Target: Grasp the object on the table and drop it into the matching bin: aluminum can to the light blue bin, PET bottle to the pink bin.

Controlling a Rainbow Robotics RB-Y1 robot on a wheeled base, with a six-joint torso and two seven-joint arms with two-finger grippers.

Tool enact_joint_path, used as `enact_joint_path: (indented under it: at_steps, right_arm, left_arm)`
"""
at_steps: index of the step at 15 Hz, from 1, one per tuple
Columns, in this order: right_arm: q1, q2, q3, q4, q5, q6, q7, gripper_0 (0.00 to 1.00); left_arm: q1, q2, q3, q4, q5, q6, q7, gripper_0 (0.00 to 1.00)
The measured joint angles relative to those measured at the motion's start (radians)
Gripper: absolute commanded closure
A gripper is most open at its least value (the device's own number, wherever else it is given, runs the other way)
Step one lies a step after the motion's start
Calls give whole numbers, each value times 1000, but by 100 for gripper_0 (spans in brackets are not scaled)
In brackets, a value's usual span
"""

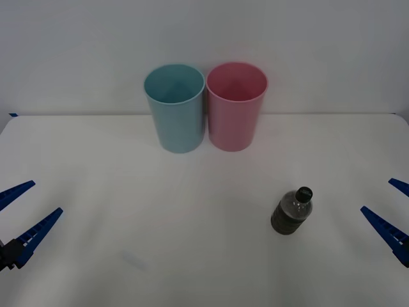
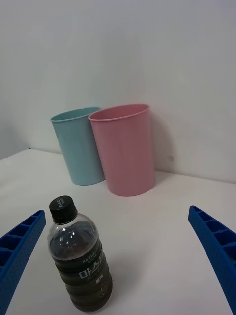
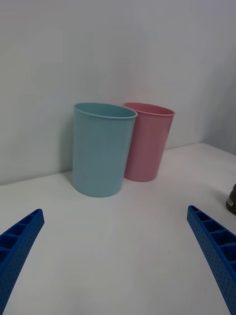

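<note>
The PET bottle (image 1: 293, 212), small, clear, dark-filled and black-capped, stands upright on the white table (image 1: 128, 211), right of centre. My right gripper (image 1: 390, 208) hovers open at the right edge, a short way from the bottle. In the right wrist view the bottle (image 2: 81, 261) stands close by, nearer one finger of the open right gripper (image 2: 116, 211), untouched. The light blue bin (image 1: 176, 115) and the pink bin (image 1: 235, 118) stand side by side at the back. My left gripper (image 1: 25, 214) waits open at the left edge.
The two bins touch or nearly touch, close to the table's far edge and the white wall behind. In the left wrist view the light blue bin (image 3: 101, 150) stands nearer than the pink bin (image 3: 150, 142). The bottle (image 3: 232, 199) peeks in at the frame's edge.
</note>
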Motion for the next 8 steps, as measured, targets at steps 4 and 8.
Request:
enact_joint_path:
  at_steps: [4,8]
  right_arm:
    - [2,15,-4,7,-5,-4,1,0]
    - [5,6,6,7,-26,-14,7,0]
  left_arm:
    - [0,0,0,0,0,0,0,0]
    - [0,0,0,0,0,0,0,0]
